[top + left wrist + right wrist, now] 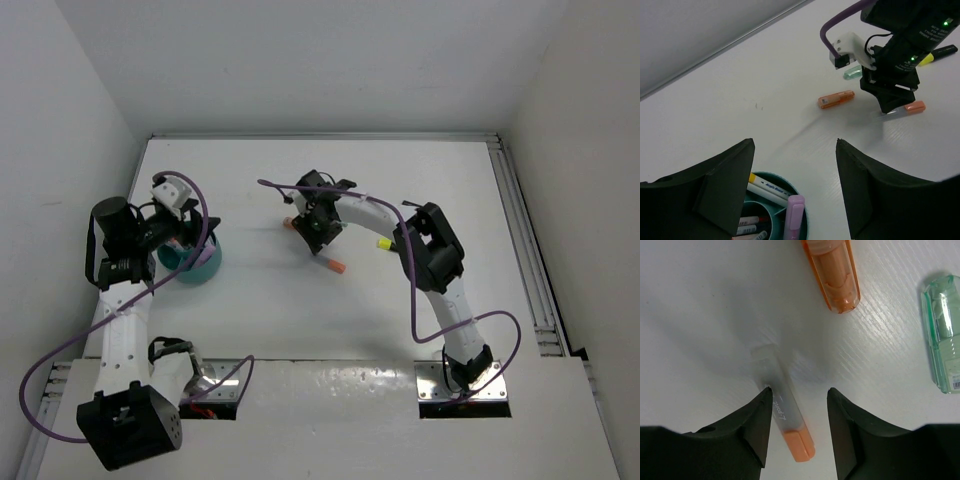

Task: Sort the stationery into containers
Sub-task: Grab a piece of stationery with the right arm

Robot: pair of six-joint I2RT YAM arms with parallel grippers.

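Observation:
The teal container bowl [200, 268] [775, 175] stands at the left and holds several pens, among them a purple highlighter [794, 215] and a white pen with a yellow end [767, 187]. My left gripper [185, 240] [795, 145] hovers open just above the bowl, with nothing between its fingers. On the table lie an orange highlighter [836, 99] [832, 275], a mint one [852, 73] [942, 340] and a black marker with a yellow cap [937, 54]. My right gripper [318, 228] [800, 392] is open and straddles a clear pen with an orange cap [785, 420] [335, 266]. That pen lies at a slant to the left finger.
White walls enclose the white table at the left, back and right. A metal rail [525, 260] runs along the right edge. Purple cables [190, 195] loop over both arms.

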